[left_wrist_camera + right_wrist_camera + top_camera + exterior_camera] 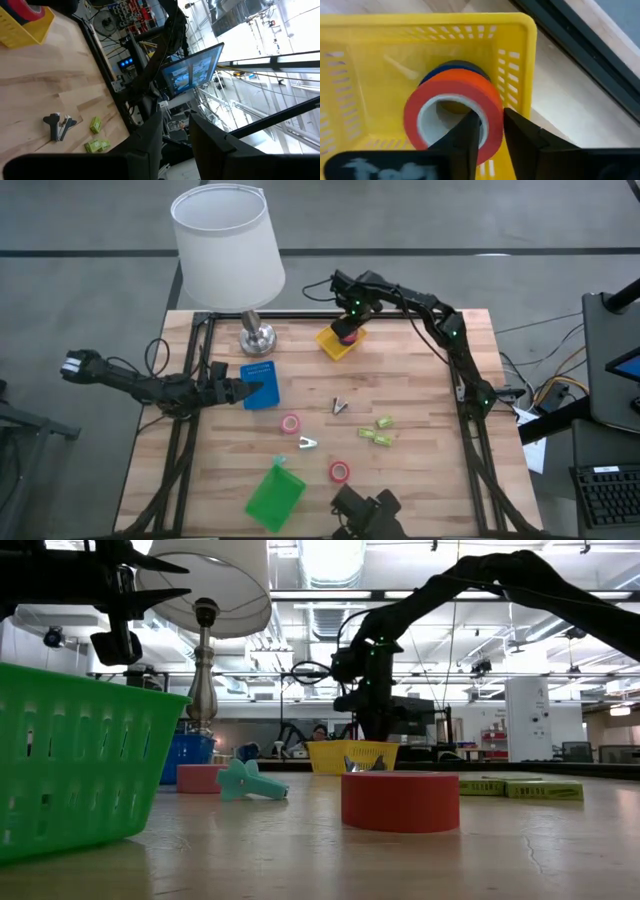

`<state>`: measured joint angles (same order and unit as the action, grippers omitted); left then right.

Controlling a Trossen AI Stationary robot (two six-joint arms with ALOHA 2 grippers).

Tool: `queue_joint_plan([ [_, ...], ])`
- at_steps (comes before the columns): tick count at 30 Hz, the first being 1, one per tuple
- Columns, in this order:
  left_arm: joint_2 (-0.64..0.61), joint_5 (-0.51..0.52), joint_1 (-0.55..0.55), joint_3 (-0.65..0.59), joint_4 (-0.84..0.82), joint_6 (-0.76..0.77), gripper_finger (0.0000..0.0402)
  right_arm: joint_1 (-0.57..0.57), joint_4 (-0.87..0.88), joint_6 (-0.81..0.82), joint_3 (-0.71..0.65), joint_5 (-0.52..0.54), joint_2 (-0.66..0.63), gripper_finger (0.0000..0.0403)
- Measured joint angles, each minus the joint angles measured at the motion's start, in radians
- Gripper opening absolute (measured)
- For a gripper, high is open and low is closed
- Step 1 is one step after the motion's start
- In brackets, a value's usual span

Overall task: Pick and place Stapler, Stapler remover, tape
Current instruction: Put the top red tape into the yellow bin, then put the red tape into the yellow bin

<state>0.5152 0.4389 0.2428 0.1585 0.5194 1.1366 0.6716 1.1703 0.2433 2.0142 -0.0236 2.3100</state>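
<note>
My right gripper (348,330) is over the yellow basket (335,345) at the table's far edge, shut on a red tape roll (470,85). A dark blue roll (450,67) lies in the basket behind it. A pink roll (290,423) and another red roll (340,471) lie flat on the table. A dark stapler remover (340,406) and a teal one (307,443) lie mid-table. My left gripper (243,390) is open and empty, raised over the blue bin (262,385). My right gripper holds the red roll by its ring wall (492,107), one finger inside the pale core and one outside. The fingers come from above, pointing down into the basket. The roll is roughly flat within the basket's walls; I cannot tell whether it rests on the blue roll.
A lamp with a white shade (230,245) stands at the far left, its base (256,338) beside the blue bin. A green basket (275,495) lies at the near edge. Lime-green oblong pieces (378,430) lie right of centre. A black device (365,510) sits at the near edge.
</note>
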Motion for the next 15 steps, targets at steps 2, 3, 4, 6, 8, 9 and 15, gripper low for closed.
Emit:
queue_joint_plan([
  [2, 0.000, 0.000, 0.000, 0.000, 0.000, 0.000, 0.0099, 0.000, -0.004, 0.003, 0.000, 0.001, 0.000, 0.0106],
  [3, 0.000, 0.000, 0.000, 0.000, 0.000, 0.000, 0.0100, 0.000, -0.007, -0.001, 0.000, 0.001, 0.000, 0.0113],
  [4, 0.000, 0.000, 0.000, 0.000, 0.000, 0.000, 0.0101, 0.000, -0.008, -0.005, 0.000, 0.001, 0.000, 0.0119],
  [6, 0.000, 0.000, 0.000, 0.000, 0.000, 0.000, 0.0101, 0.000, -0.007, -0.008, 0.000, 0.001, 0.000, 0.0130],
  [8, 0.000, 0.000, 0.000, 0.000, 0.000, 0.000, 0.0099, 0.000, -0.004, -0.009, 0.000, 0.001, -0.005, 0.0140],
  [9, 0.000, 0.000, 0.000, 0.000, 0.000, 0.000, 0.0099, 0.000, -0.003, -0.013, -0.001, 0.001, -0.009, 0.0144],
  [15, 0.000, 0.000, 0.000, 0.000, 0.000, 0.000, 0.0101, -0.001, -0.007, -0.034, 0.002, 0.001, -0.050, 0.0162],
])
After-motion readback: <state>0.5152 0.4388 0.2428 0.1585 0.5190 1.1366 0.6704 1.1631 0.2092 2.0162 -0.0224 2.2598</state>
